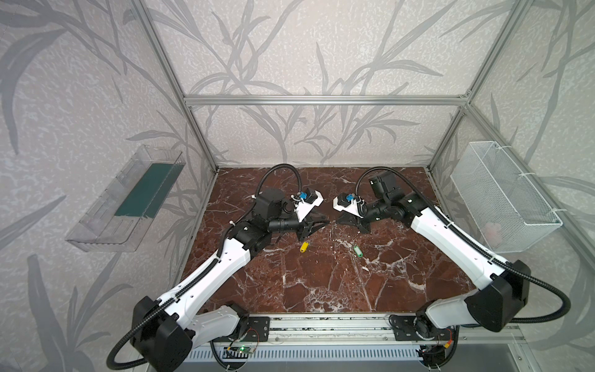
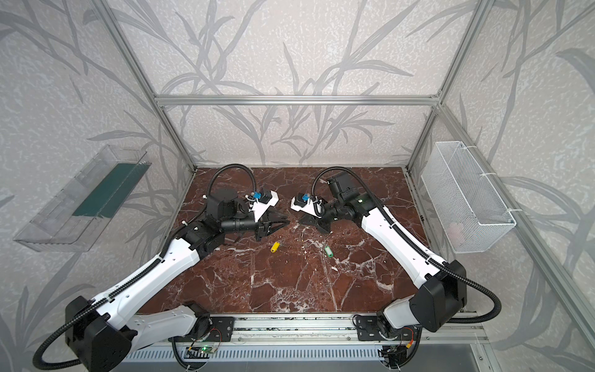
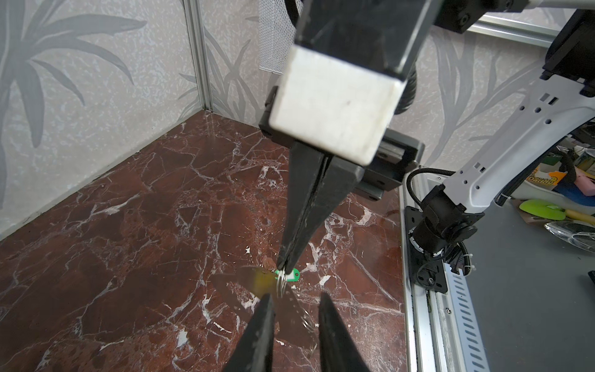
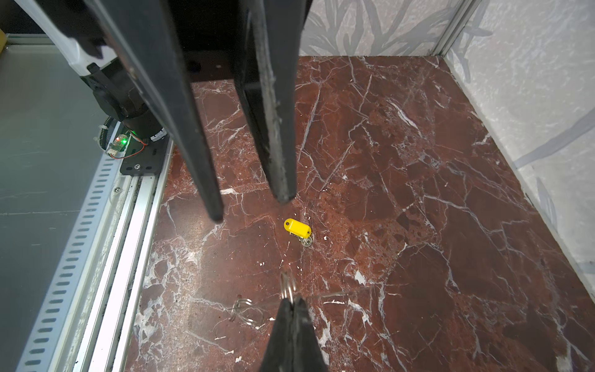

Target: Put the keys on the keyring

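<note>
Both keys lie loose on the marble: the yellow key (image 1: 304, 246) (image 2: 274, 247) (image 4: 297, 226) below my left gripper, the green key (image 1: 357, 251) (image 2: 328, 251) (image 3: 294, 275) below my right. The keyring (image 3: 291, 309) is a see-through plate with a row of small holes and small metal rings (image 4: 246, 310). It barely shows in either top view. My right gripper (image 4: 291, 298) (image 3: 286, 270) (image 1: 338, 221) is shut on a split ring (image 4: 287, 286) at the plate's edge. My left gripper (image 3: 296, 294) (image 1: 325, 223) faces it, open. The plate shows between its fingers; contact is unclear.
A clear plastic tray (image 1: 128, 199) hangs on the left wall and a white mesh basket (image 1: 505, 199) on the right wall. An aluminium rail (image 1: 322, 328) with both arm bases runs along the table's front edge. Frame posts stand at the back corners.
</note>
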Controlling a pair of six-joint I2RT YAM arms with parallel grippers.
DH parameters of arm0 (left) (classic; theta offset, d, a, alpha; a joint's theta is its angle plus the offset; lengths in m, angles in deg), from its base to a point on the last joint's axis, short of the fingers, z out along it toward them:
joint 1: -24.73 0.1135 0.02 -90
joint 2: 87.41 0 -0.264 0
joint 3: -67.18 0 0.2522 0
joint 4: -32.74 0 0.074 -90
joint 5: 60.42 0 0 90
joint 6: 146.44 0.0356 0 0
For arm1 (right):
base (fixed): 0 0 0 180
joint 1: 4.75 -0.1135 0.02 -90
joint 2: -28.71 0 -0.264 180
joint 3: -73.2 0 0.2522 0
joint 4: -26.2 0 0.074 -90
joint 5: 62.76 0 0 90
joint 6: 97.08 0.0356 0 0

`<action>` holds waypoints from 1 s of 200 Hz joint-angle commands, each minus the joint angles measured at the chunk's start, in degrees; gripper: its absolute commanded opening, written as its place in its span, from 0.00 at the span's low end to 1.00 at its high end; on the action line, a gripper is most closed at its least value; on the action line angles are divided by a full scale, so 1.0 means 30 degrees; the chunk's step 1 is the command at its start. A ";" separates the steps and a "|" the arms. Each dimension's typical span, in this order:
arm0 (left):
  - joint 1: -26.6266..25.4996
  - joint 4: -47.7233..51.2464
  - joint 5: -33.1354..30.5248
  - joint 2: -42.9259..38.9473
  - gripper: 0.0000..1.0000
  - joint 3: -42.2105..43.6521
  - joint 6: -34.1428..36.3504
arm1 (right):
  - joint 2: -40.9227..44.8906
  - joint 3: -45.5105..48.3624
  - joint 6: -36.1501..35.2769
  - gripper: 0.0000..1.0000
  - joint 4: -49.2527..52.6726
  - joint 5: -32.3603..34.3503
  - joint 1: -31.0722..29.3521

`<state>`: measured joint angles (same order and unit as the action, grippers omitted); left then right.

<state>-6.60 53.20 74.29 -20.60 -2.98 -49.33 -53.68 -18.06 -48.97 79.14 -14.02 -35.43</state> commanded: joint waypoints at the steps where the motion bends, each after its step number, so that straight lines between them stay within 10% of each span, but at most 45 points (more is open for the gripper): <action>1: -0.0153 -0.0485 0.0466 0.0348 0.27 -0.0189 0.0404 | 0.0825 0.0077 -0.0143 0.00 -0.0598 -0.0826 -0.0142; 200: -0.0975 0.0893 0.0182 0.1608 0.20 -0.1528 0.1157 | 0.1623 0.0607 0.0032 0.00 -0.1517 -0.2380 -0.0166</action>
<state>-9.07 54.92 74.64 -16.10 -5.49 -47.89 -50.84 -16.59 -48.93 75.73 -19.42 -35.56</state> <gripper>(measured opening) 0.224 0.046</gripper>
